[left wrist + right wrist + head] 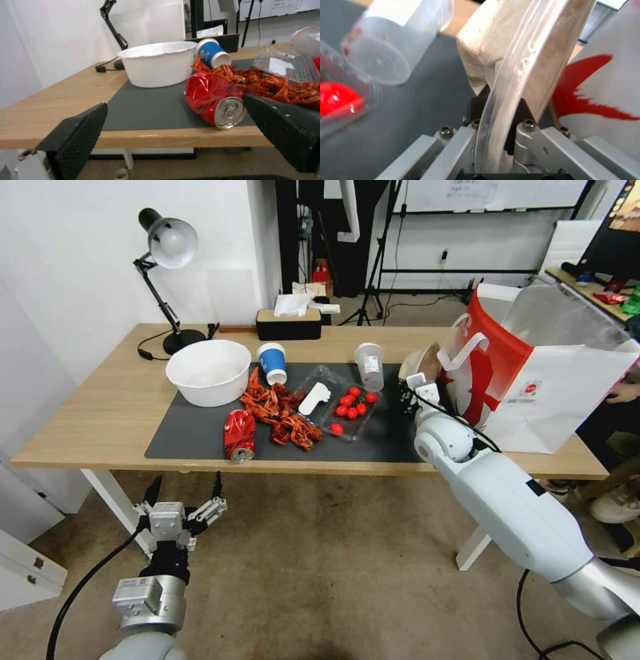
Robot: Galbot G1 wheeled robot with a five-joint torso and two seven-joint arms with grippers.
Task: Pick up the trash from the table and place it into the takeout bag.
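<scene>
While the right gripper (419, 380) reaches over the table (87, 413), its fingers are clamped on the rim of the tan clear-lidded bowl (420, 361), which stands tipped on edge, off the dark grey mat (193, 437). In the right wrist view the bowl's clear lid and tan wall (506, 50) run straight up out of the pinch, and the fingers (480, 100) press it from both sides. Just beside this gripper, on its outer side, stands the takeout bag (540, 393), upright on the table with its mouth open and its red panel (586, 82) facing the bowl; whether bowl and bag touch cannot be told. On the gripper's other side, near it, the clear labelled plastic cup (369, 367) lies on its side on the mat, and next to that lies a clear tray of cherry tomatoes (343, 410).

Low in front of the table's near edge, the left gripper (185, 490) hovers with its fingers spread wide and nothing between them. Straight ahead of it, near the mat's edge, the crushed red drink can (213, 102) lies on its side, its top towards the gripper. Beyond the can are a heap of red crayfish shells (266, 82), the tipped blue paper cup (211, 52) and a white bowl (156, 63).
</scene>
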